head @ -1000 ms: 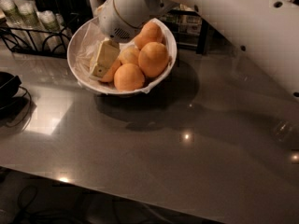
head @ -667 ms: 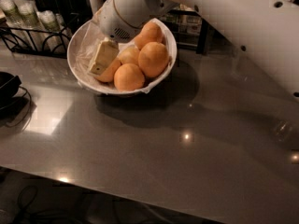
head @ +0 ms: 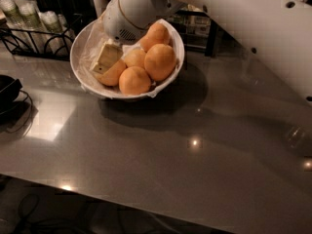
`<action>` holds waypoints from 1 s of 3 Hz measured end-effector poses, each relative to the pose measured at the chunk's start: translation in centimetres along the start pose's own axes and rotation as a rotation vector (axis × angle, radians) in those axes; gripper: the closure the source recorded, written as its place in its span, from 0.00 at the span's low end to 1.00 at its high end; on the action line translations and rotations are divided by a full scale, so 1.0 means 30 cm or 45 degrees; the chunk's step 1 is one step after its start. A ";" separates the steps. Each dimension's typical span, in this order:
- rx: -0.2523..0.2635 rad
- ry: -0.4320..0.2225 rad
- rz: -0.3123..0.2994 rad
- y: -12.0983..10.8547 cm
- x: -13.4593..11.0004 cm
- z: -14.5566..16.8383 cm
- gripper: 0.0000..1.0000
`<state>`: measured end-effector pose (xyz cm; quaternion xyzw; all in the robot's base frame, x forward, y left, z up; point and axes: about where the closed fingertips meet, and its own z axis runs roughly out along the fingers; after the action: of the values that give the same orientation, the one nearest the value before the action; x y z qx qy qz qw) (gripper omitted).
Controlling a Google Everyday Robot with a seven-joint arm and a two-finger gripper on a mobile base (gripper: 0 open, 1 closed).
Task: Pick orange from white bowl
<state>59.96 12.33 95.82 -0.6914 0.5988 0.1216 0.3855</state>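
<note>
The white bowl stands at the back left of the grey table, lined with crinkled plastic and holding several oranges. The paler, more yellow orange lies in the middle of the pile, between deeper-orange ones. My gripper reaches down into the left half of the bowl. Its cream-coloured end rests against a deep-orange orange, just left of the paler one. The round white wrist hangs over the bowl's back rim and hides part of it.
A black wire rack with jars stands behind the bowl at the far left. A dark object with a cable lies at the left edge. My white arm crosses the upper right. The table's front edge runs along the bottom.
</note>
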 end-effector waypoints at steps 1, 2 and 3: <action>0.000 0.000 0.000 0.000 0.000 0.000 0.06; -0.002 0.001 0.004 0.001 0.002 0.003 0.07; -0.010 0.004 0.028 0.000 0.024 0.018 0.15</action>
<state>60.32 12.18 95.00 -0.6863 0.6066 0.1272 0.3805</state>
